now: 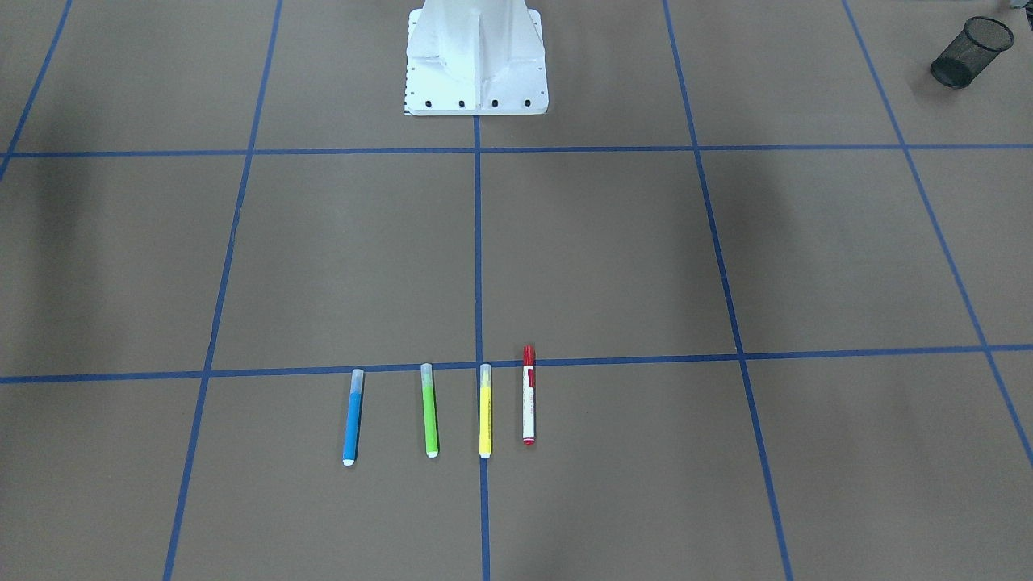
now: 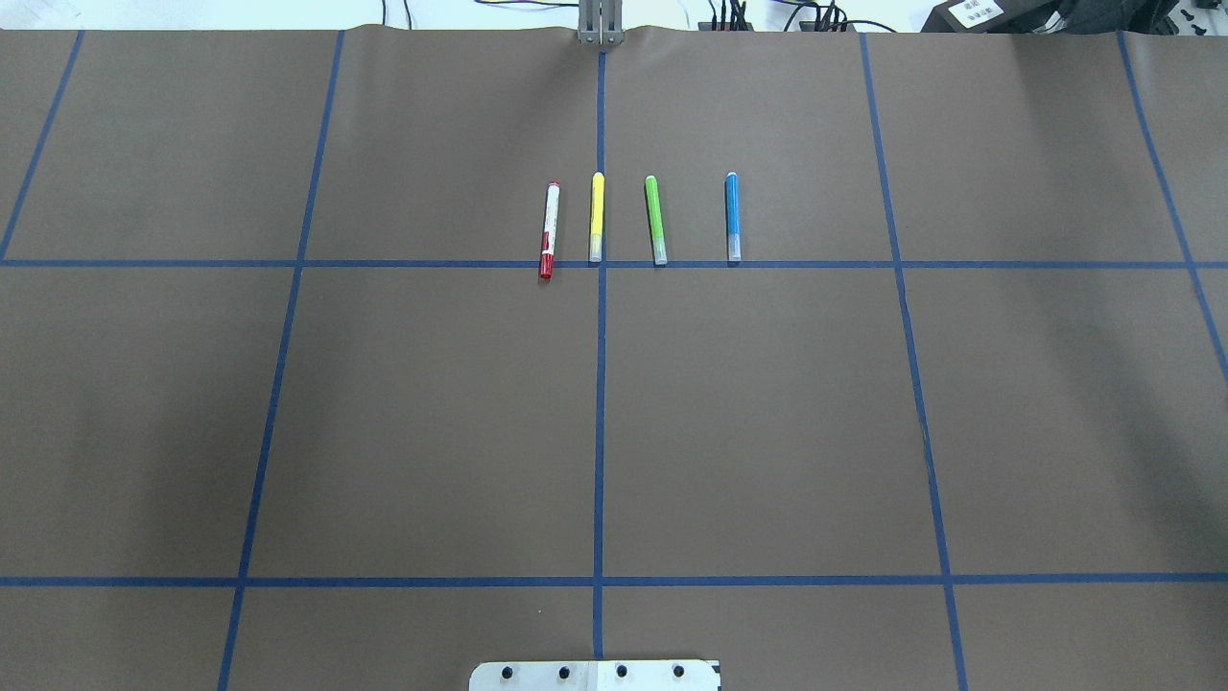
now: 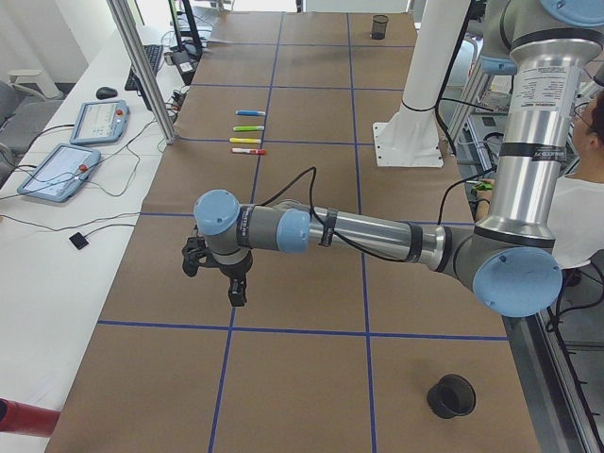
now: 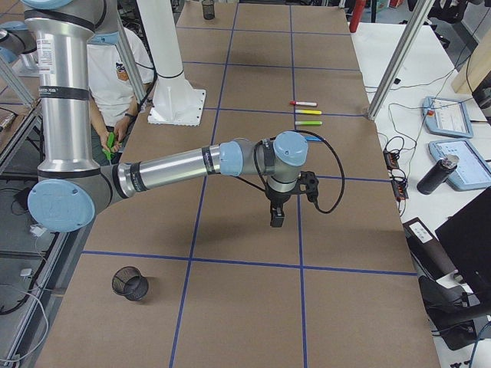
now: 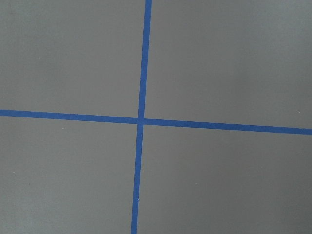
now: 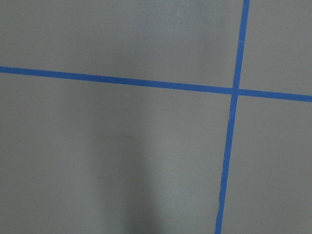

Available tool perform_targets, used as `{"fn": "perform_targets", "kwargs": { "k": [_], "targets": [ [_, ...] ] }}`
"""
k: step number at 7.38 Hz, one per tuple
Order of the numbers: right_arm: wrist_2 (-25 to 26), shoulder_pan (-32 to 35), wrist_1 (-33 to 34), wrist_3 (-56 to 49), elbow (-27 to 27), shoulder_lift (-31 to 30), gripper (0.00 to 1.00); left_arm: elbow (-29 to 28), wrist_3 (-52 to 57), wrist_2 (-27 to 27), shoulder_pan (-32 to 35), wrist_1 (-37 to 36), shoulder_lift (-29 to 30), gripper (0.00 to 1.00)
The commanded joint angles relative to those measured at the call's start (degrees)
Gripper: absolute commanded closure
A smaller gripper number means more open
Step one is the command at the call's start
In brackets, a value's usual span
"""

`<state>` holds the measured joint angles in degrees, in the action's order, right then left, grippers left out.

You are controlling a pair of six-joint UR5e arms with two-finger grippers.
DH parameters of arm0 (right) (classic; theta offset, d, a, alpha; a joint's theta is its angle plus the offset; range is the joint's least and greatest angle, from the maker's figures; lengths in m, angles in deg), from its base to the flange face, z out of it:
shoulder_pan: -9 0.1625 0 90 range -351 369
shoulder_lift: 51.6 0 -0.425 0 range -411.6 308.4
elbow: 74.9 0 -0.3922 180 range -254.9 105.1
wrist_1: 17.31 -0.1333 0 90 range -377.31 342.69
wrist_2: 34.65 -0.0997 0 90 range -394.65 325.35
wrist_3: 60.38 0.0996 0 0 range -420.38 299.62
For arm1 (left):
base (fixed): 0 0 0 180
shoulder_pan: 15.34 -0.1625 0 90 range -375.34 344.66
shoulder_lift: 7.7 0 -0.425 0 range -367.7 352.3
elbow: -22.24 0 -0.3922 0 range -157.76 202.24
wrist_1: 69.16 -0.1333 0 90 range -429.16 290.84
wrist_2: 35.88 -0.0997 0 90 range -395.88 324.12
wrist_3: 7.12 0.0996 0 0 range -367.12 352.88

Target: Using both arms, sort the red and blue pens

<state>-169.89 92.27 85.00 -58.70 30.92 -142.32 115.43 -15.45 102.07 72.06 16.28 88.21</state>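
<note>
The left wrist-mounted view looks straight down on a flat brown table covering [image 5: 219, 63]. One blue tape line [image 5: 145, 58] runs top to bottom and crosses a second blue tape line [image 5: 234, 126] that slopes slightly down to the right. They meet just left of centre. A tiny pale speck [image 5: 138, 199] sits low on the upright line, perhaps a nick or dust.

The counter [image 2: 432, 413] is covered in brown paper, ruled into large squares by blue tape lines [image 2: 600, 422]. At twelve o'clock in the overhead view, black cables [image 2: 734, 11] trail over a white surface beyond its far edge. In the left side view a white desk [image 3: 57, 245] lies at nine o'clock, carrying a touch pendant [image 3: 58, 172] and a second pendant [image 3: 97, 121]; an aluminium post [image 3: 144, 71] rises beside it. The light is soft and even, leaving faint broad shadows on the paper.
</note>
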Motion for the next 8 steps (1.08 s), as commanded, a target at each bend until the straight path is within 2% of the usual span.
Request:
{"fn": "perform_targets", "kwargs": {
  "k": [1,8],
  "targets": [
    [0.1,0.0,-0.1,0.0,0.4,-0.2,0.0,1.5,0.2,-0.2,0.0,0.2,-0.4,0.0],
    [-0.3,0.0,-0.8,0.4,0.4,-0.5,0.0,4.4,-0.2,-0.1,0.0,0.2,-1.7,0.0]
  ]
}}
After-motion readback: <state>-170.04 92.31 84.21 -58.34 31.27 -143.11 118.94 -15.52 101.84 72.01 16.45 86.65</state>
